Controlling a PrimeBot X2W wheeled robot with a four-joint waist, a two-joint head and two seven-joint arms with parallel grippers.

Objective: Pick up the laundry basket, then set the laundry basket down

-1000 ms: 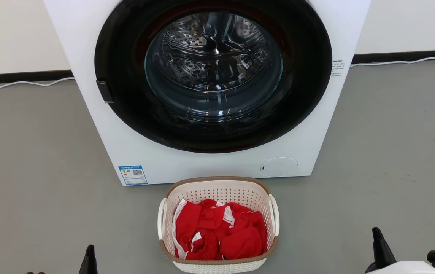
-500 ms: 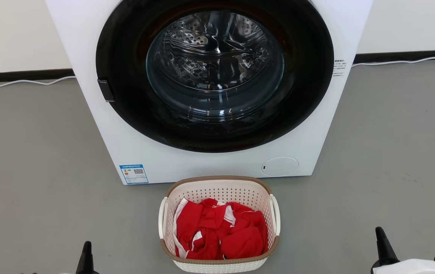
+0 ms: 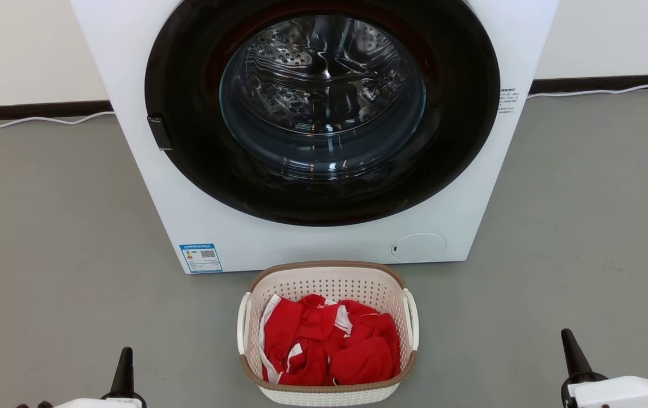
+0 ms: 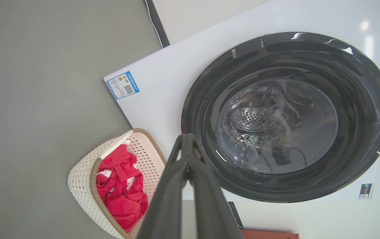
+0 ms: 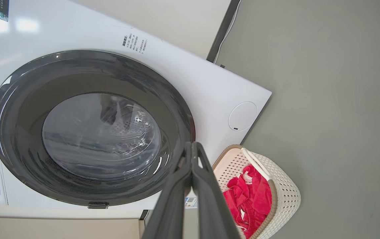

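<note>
Largest of all, the white washing machine point(image 3: 471, 187) takes up the upper middle of the head view, and we look through its round dark door point(image 3: 324, 113) at the metal drum. Grey floor point(image 3: 46, 255) spreads to both sides and along the bottom of the frame.

Next we find the laundry basket point(image 3: 329, 281) at the bottom centre of the head view. It stands upright on the floor just in front of the machine, its brown rim on top and a white loop handle on either side. Red clothes with white trim point(image 3: 329, 345) lie crumpled inside it.

Our left pincer point(image 3: 126, 357) pokes up at the lower left corner and our right pincer point(image 3: 570, 343) at the lower right, both well apart from the basket. In each wrist view we see the two dark fingers pressed together at the tips, holding nothing.

Smaller again, a round white cover point(image 3: 418, 247) sits low on the machine's front towards the right, and a blue label point(image 3: 201, 258) towards the left. A thin white cable point(image 3: 35, 120) runs along the wall at the upper left.
</note>
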